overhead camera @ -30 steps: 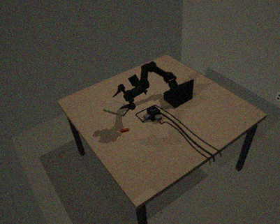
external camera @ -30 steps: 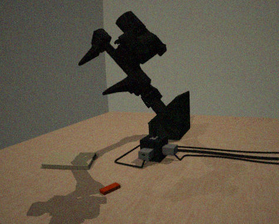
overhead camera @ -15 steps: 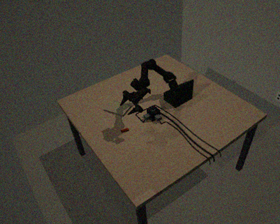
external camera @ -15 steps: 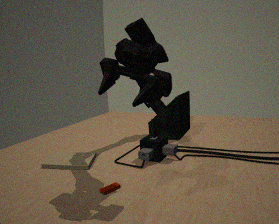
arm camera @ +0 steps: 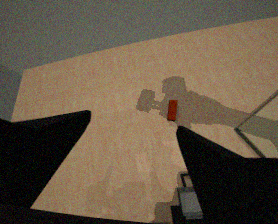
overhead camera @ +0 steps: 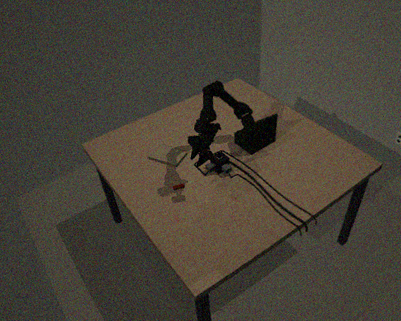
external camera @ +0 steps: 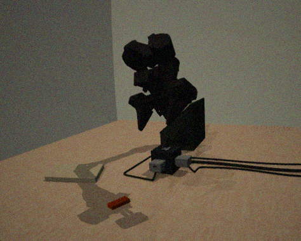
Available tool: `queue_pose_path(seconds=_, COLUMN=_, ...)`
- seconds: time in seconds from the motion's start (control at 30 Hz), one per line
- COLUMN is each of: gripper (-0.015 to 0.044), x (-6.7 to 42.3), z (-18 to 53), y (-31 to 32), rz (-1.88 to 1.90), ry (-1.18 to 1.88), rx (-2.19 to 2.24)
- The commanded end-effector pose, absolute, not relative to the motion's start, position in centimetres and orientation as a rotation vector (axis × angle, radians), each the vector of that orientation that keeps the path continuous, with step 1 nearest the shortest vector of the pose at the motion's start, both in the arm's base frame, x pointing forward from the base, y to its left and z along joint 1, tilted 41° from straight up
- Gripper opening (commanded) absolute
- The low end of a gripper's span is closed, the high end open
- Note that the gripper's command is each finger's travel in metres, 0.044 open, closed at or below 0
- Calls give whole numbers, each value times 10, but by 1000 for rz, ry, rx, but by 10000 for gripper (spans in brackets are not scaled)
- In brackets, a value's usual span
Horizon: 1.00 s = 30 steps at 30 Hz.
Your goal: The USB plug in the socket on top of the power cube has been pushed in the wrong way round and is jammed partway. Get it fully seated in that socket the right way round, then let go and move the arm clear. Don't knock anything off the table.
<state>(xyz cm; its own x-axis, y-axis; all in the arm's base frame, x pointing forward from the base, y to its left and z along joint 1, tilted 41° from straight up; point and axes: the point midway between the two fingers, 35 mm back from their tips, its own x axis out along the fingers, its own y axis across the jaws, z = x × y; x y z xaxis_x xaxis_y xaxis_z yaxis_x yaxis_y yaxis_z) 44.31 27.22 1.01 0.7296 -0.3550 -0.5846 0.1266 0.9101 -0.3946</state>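
The dark power cube [overhead camera: 219, 162] [external camera: 165, 157] stands on the table in front of the arm's base. A small pale USB plug [external camera: 166, 148] sits in its top; how deep it sits is too small to tell. Grey plugs [external camera: 157, 165] [external camera: 183, 160] stick out of the cube's sides, and one grey plug [arm camera: 189, 202] shows at the bottom of the wrist view. My gripper [overhead camera: 199, 160] [external camera: 147, 122] [arm camera: 135, 122] is open and empty. It points down, above the table and a little to the left of the cube, touching nothing.
Black cables [overhead camera: 270, 191] [external camera: 247, 166] run from the cube to the table's right edge. A small red block [overhead camera: 177, 186] [external camera: 118, 202] [arm camera: 172, 109] and a flat grey L-shaped piece [overhead camera: 169, 160] [external camera: 82, 175] [arm camera: 260, 125] lie left of the cube. The arm's black base [overhead camera: 258, 134] [external camera: 190, 127] stands behind it.
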Motion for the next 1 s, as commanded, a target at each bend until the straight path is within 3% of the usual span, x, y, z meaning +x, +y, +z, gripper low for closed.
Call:
queue_pose_path(seconds=0.0, gripper=440, x=377, z=-11, y=235, rz=-557, ry=852, rx=97)
queue_pose_path(seconds=0.6, gripper=440, x=274, z=-6, y=164, rz=-1284, ry=693, rx=650)
queue_pose_path(seconds=0.97, gripper=440, x=274, z=-5, y=163, rz=-1299, ry=684, rx=659)
